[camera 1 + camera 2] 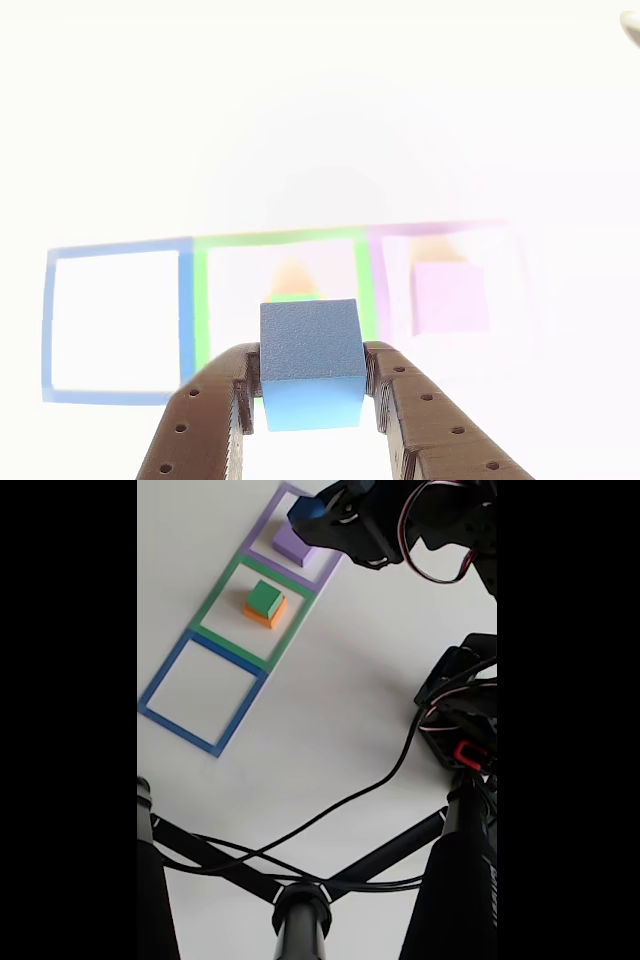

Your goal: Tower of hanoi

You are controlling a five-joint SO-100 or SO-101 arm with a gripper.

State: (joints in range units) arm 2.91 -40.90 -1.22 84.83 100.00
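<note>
My gripper (311,385) is shut on a blue cube (311,362), held between its two dark fingers, raised off the white table. In the fixed view the blue cube (305,507) hangs in the gripper (318,510) above the purple cube (296,542). The purple cube (450,297) lies in the purple square outline. A green cube (265,598) sits on top of an orange cube (264,613) in the green square outline; in the other view that stack (293,283) looks washed out, behind the blue cube.
Three flat square outlines lie in a row: blue (204,691), green (253,610) and purple (290,538). The blue outline (118,322) holds nothing. A black tripod (300,910) and cable (340,805) cross the lower fixed view; the arm's base (460,720) stands at right.
</note>
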